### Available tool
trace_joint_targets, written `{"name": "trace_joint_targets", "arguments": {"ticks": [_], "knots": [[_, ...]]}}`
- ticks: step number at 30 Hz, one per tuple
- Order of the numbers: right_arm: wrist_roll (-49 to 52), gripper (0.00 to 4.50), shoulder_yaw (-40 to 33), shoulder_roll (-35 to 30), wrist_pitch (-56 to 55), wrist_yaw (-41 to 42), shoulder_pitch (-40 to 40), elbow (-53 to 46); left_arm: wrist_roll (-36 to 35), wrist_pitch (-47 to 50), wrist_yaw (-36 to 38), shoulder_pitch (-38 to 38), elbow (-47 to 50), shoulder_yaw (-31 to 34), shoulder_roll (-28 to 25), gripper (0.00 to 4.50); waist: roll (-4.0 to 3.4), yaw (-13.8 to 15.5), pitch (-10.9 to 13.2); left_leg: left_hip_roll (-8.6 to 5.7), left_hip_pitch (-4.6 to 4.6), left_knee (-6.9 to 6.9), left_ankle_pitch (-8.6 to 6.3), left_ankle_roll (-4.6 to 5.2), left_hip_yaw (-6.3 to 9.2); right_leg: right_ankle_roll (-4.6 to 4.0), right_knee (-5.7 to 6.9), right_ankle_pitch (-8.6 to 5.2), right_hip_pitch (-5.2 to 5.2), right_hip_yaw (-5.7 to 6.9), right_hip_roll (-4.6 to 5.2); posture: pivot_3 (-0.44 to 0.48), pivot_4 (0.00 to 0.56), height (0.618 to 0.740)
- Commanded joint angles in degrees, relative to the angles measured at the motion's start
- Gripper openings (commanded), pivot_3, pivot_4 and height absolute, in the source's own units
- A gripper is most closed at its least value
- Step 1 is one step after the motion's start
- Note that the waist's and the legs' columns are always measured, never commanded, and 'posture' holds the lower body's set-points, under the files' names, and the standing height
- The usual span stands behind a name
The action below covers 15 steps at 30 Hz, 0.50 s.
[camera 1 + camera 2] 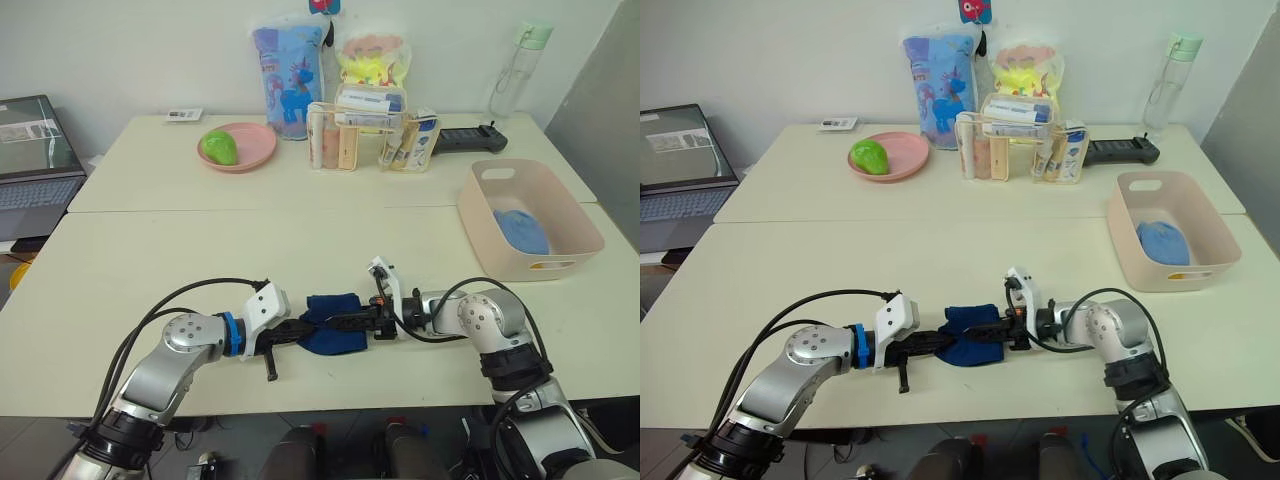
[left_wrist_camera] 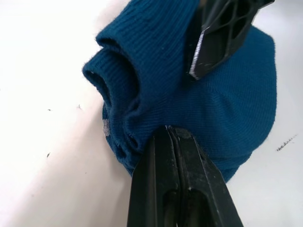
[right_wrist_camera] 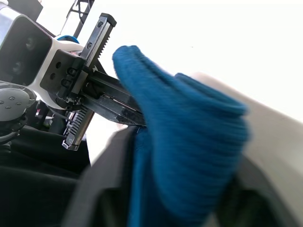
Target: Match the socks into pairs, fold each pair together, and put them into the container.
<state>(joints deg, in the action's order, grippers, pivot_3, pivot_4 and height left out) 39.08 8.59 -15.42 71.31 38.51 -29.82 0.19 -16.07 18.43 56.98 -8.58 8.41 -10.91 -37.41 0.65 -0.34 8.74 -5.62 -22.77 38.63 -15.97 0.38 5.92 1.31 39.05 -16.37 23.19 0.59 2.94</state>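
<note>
You have one light blue pair (image 1: 521, 231) already in the container (image 1: 480, 215) at right of frame. The navy pair (image 1: 333, 322) lies at lower centre, unfinished, with your left gripper (image 1: 303, 329) pinching its edge and the right gripper (image 1: 340, 320) closing around it opposite.

navy socks (image 1: 333, 322) bunched on near worktop (image 1: 200, 250) | left gripper (image 1: 300, 331) at their left edge, right gripper (image 1: 345, 321) over them from right, fingers state unclear | container (image 1: 545, 262) far right, light blue pair (image 1: 521, 231) inside
</note>
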Motion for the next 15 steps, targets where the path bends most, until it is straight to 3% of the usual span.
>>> {"name": "trace_joint_targets", "arguments": {"ticks": [1, 2, 3, 6, 11, 15], "knots": [[0.36, 0.45, -0.47, -0.68, -1.02, 0.67, 0.63, -2.50, -2.09, 0.38, 0.44, 0.68, 0.56, 1.99, 0.55, 0.00, 0.00, 0.00, 0.00, 0.00, 0.00, 0.00, 0.00, 0.00, 0.00, 0.00, 0.00, 0.00, 0.00, 0.00, 0.00, 0.000, 0.150, 0.740], [0.62, 0.08, -0.78, -1.01, -0.81, 0.72, 0.83, -3.06, -2.60, 0.27, 0.39, 0.47, 0.70, 2.56, 0.59, 0.00, 0.00, 0.00, 0.00, 0.00, 0.00, 0.00, 0.00, 0.00, 0.00, 0.00, 0.00, 0.00, 0.00, -0.01, 0.00, 0.000, 0.150, 0.740], [0.85, 0.03, -1.31, -1.22, -0.64, 0.55, 1.00, -3.57, -3.41, 0.58, 0.81, 0.24, 0.98, 3.02, 0.42, 0.00, -0.01, 0.04, 0.01, 0.00, -0.01, 0.00, 0.00, 0.00, 0.01, 0.00, 0.00, 0.00, 0.00, 0.00, 0.00, 0.000, 0.150, 0.740], [2.19, 0.00, -5.22, -2.18, 0.28, -0.99, 0.80, -6.04, -9.04, 4.35, 1.13, -2.35, 3.56, 6.36, 1.18, 0.61, -0.01, 0.18, 0.03, -0.01, -0.05, 0.02, 0.00, 0.00, 0.02, 0.00, -0.01, 0.00, 0.01, 0.01, 0.00, 0.000, 0.150, 0.740], [4.34, 0.00, -14.84, -5.96, 1.73, -4.58, -2.30, -12.19, -18.07, 13.71, -1.61, -10.72, 8.38, 10.95, 2.55, 2.19, 0.02, 0.25, 0.07, -0.02, -0.10, 0.07, 0.00, 0.00, 0.03, 0.01, -0.02, 0.00, 0.02, 0.03, 0.01, 0.000, 0.150, 0.740], [4.24, 0.00, -23.54, -10.56, 2.33, -9.62, -7.07, -14.38, -18.16, 15.51, -4.15, -19.38, 8.51, 10.43, 4.05, 3.49, 0.01, 0.22, 0.08, -0.02, -0.11, 0.07, 0.00, -0.01, 0.00, 0.01, -0.01, 0.00, 0.02, 0.02, 0.00, 0.000, 0.150, 0.740]]}}
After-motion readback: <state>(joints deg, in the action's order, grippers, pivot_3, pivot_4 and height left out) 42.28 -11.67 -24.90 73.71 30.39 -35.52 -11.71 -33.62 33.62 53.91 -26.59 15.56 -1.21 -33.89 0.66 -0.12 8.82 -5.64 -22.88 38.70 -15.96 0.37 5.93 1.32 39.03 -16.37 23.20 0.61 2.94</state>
